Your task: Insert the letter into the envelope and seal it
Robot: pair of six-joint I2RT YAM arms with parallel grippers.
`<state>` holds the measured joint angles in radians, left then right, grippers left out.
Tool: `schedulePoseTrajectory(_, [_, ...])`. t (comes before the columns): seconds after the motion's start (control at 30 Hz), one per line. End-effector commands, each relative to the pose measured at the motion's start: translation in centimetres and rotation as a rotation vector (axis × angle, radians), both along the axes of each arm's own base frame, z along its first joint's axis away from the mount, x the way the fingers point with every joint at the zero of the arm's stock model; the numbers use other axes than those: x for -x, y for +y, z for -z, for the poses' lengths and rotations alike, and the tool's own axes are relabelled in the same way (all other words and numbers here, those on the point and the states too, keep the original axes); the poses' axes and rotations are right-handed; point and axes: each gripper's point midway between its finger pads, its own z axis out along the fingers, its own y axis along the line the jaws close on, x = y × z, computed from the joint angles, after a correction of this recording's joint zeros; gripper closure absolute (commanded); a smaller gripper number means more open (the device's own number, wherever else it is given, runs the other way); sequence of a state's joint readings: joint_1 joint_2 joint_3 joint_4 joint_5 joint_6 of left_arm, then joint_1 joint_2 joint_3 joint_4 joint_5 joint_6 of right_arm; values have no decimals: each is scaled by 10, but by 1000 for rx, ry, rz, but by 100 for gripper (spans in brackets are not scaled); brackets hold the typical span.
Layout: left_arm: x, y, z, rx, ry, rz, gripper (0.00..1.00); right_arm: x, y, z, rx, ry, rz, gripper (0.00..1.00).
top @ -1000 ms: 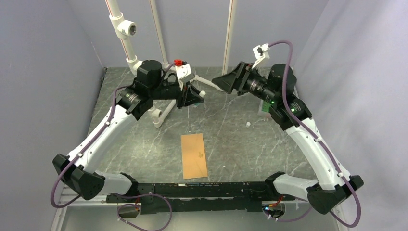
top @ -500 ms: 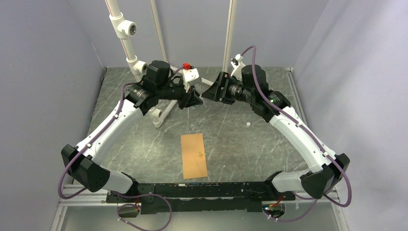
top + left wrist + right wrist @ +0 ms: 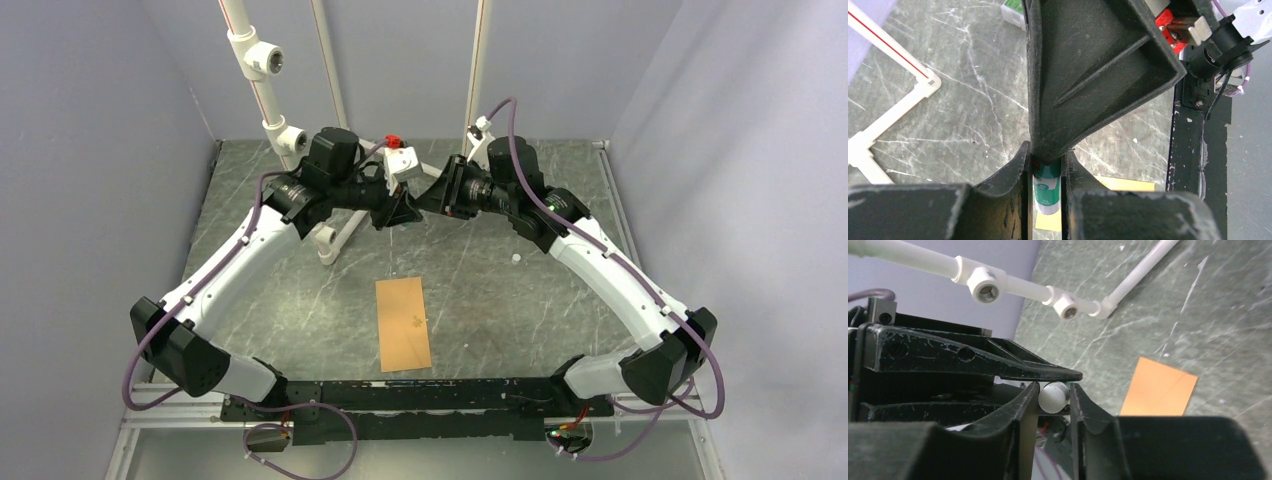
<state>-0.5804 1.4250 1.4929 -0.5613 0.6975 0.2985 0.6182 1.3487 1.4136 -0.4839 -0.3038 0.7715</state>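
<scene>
envelope [image 3: 403, 323]: kraft-brown, long narrow rectangle, lying flat on the table [image 3: 520, 300]. Outline reads as a plain rectangle. Long axis runs roughly away from the black base rail [image 3: 420, 395], slightly skewed: the far end sits a bit left of the near end. Near short edge is just beyond the rail, around the rail's mid-length, with a small gap. Small dark mark near the middle, a touch right of centre. In the right wrist view the envelope [image 3: 1158, 387] looks plain orange-brown. In the left wrist view only a yellowish sliver of the envelope [image 3: 1125, 184] shows, near the rail.
</scene>
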Motion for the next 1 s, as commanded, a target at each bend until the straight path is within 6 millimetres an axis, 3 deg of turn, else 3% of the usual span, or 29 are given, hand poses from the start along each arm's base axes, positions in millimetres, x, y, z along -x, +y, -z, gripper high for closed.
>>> schedulePoseTrajectory(0.0, [-1,-4,-22,28,-66,21,98,1,5,-18,-38,-38,-17,76])
schedulePoseTrajectory(0.07, [-3,-3,-21,23,-66,6,95,3,7,-22,-50,-39,-29,86])
schedulePoseTrajectory(0.13, [-4,-2,-21,23,-60,-7,84,5,6,-25,-63,-42,-25,95])
schedulePoseTrajectory(0.23, [-4,0,-18,20,-34,-32,65,4,-1,-33,-77,-57,1,98])
schedulePoseTrajectory(0.37, [4,3,-4,19,28,-38,56,7,-9,-42,-106,-62,-5,99])
schedulePoseTrajectory(0.5, [13,-1,3,32,86,-3,56,11,-11,-38,-123,-39,-32,99])
schedulePoseTrajectory(0.73, [15,-3,3,63,101,-9,67,16,-16,-30,-154,-10,-49,99])
schedulePoseTrajectory(0.97, [15,-8,-3,108,130,-13,53,14,-15,-24,-166,-6,-48,99])
